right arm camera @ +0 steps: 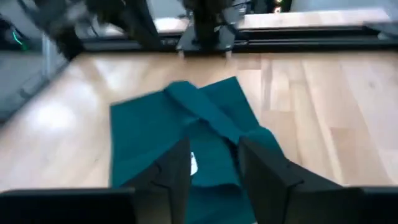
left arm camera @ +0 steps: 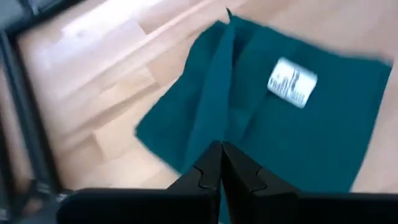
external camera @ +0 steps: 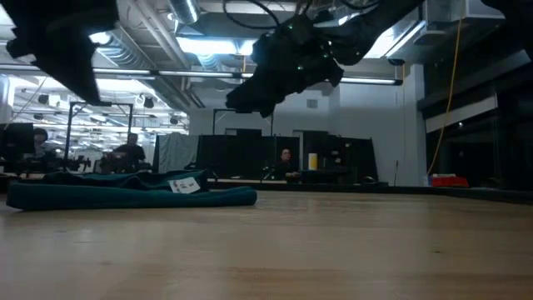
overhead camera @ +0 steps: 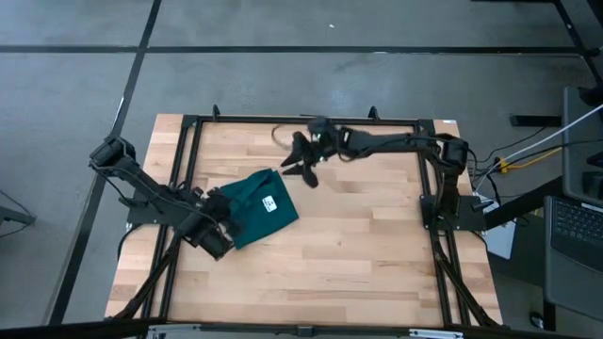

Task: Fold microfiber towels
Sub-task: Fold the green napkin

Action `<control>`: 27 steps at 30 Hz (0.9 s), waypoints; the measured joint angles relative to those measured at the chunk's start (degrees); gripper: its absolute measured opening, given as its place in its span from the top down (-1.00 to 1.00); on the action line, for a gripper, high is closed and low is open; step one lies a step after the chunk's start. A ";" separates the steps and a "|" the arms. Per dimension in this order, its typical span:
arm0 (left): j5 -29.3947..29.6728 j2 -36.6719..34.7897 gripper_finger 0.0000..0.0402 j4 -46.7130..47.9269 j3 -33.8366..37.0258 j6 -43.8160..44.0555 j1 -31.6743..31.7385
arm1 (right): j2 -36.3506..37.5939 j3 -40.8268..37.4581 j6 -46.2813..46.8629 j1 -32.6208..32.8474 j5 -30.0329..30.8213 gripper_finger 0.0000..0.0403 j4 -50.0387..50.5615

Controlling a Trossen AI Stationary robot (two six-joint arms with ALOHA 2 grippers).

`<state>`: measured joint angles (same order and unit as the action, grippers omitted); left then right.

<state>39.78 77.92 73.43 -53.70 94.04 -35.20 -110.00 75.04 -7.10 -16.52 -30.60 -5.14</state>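
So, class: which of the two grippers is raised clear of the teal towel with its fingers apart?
The right gripper, open above the table beyond the teal towel. The left gripper is shut at the towel's edge.

Wrist views motion-blurred; low view dim, backlit.

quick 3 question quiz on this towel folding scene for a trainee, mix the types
1. True or false: the white tag on the teal towel faces up.
2. Which gripper has its fingers pressed together? A) left gripper B) right gripper
3. Fill in: the right gripper hangs ____ the wooden table, beside the towel's far corner.

Key: 1 true; 2 A; 3 above
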 joint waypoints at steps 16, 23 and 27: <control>-18.15 -1.41 0.99 -19.06 10.75 -23.51 0.34 | 17.49 -19.47 20.49 0.99 -33.18 0.32 0.87; -11.55 -0.32 0.99 -46.30 15.03 -26.40 11.17 | 30.09 -30.35 25.57 7.74 -18.98 0.43 -9.79; -18.05 4.21 0.99 -56.35 14.63 -37.80 20.21 | 35.24 -36.08 31.11 8.13 -14.02 0.52 -17.98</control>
<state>21.73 82.13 17.07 -39.07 56.24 -15.00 -74.75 38.96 24.00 -8.39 -44.62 -23.12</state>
